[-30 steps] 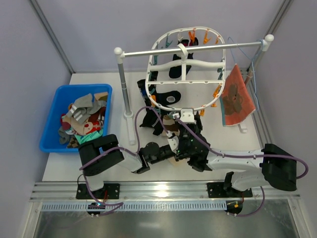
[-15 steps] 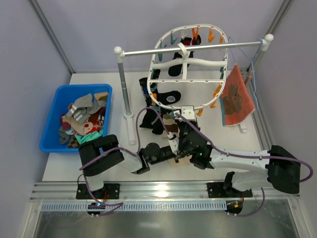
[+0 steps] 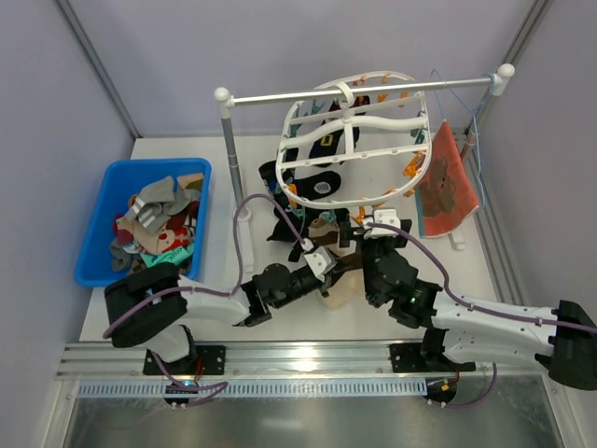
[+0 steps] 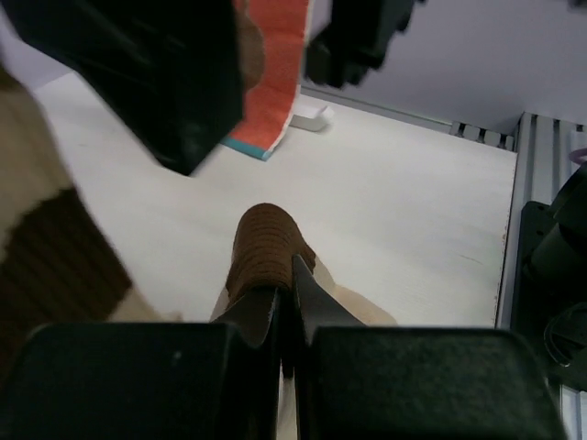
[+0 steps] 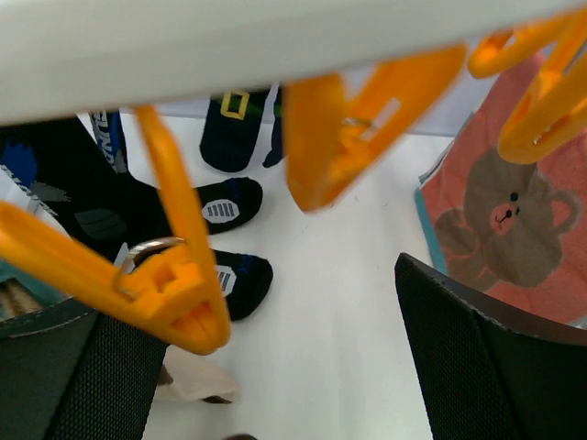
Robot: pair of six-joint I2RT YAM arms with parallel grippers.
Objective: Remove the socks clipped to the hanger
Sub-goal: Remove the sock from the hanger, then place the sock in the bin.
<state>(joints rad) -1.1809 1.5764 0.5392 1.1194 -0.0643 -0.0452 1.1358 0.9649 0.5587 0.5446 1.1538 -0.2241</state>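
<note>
The white oval hanger (image 3: pixel 356 117) hangs tilted from the rail, with orange clips (image 5: pixel 176 291) along its rim. Black socks (image 3: pixel 320 187) are still clipped under it and show in the right wrist view as black socks (image 5: pixel 240 275) with grey patches. My left gripper (image 3: pixel 328 266) is shut on a beige and brown sock (image 4: pixel 266 246) just below the hanger's near rim; that sock (image 3: pixel 341 283) hangs free of any clip. My right gripper (image 3: pixel 367 222) is open at the near rim. An orange clip sits against its left finger (image 5: pixel 55 380), and nothing lies between the fingers.
A blue bin (image 3: pixel 98 210) at the left holds several loose socks. The white-and-grey rail stand (image 3: pixel 231 154) carries the hanger. A thin blue wire hanger (image 3: pixel 459 101) at the right holds an orange-red printed cloth (image 3: pixel 446 182). More dark socks (image 3: pixel 284 229) hang low at the hanger's left.
My right gripper closed and then opened wide, moving right. The hanger swung and tilted back up. My left gripper, still shut on the beige sock, raised it a little.
</note>
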